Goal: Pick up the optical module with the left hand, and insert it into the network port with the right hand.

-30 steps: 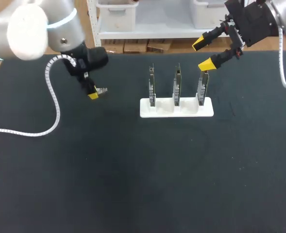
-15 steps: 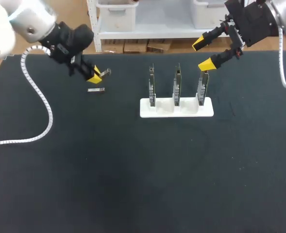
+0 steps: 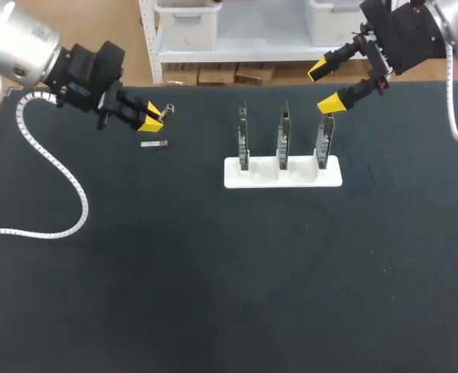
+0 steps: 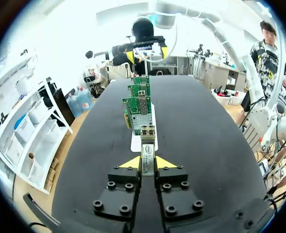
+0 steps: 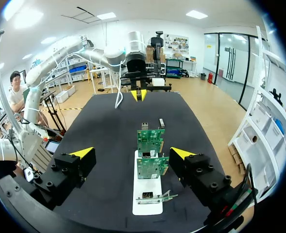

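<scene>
My left gripper is shut on a small silver optical module, held level above the table's far left and pointing toward the cards. In the left wrist view the module sticks out between the fingers of my left gripper, in line with the row of cards. A second module lies on the mat below. Three green network cards stand upright in a white stand. My right gripper hangs open above the rightmost card, nothing between its fingers.
The black mat covers the whole table. A white cable hose from my left arm loops over the mat's left part. In the right wrist view the loose module lies beyond the cards.
My left gripper has risen from the mat with a module and turned from pointing down to pointing sideways toward the stand. The right arm has kept still.
</scene>
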{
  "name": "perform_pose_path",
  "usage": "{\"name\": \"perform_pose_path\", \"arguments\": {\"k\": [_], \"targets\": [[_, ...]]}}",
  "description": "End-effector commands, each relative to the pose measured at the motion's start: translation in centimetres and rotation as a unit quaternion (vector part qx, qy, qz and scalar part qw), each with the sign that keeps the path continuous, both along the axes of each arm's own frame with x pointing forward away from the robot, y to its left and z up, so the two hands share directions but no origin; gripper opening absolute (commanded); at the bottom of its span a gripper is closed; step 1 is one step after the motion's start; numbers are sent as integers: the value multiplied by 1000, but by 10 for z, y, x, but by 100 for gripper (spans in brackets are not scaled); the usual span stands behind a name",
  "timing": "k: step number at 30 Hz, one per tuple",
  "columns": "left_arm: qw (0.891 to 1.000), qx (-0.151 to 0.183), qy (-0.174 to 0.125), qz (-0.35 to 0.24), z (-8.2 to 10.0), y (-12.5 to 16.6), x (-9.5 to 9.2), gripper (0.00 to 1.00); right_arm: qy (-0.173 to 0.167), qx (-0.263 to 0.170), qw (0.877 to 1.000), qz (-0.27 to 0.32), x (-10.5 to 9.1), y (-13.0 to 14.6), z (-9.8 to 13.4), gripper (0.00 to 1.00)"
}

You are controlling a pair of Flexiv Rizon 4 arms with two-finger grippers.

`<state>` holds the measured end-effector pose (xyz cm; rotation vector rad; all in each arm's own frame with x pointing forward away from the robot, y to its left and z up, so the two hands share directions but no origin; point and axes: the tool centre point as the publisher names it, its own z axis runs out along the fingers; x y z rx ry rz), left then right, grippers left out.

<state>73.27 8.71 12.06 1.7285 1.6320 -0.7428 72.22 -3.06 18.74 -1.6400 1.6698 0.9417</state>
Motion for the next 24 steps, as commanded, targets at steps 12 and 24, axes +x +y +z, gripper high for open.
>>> {"name": "perform_pose_path", "arguments": {"k": [12, 24], "targets": [[1000, -27, -4, 2, -2, 2, -4, 0, 0, 0, 1000, -1, -1, 0, 0, 100], [963, -259, -15, -70, 6, -66, -29, 0, 0, 0, 1000, -1, -1, 0, 0, 100]]}}
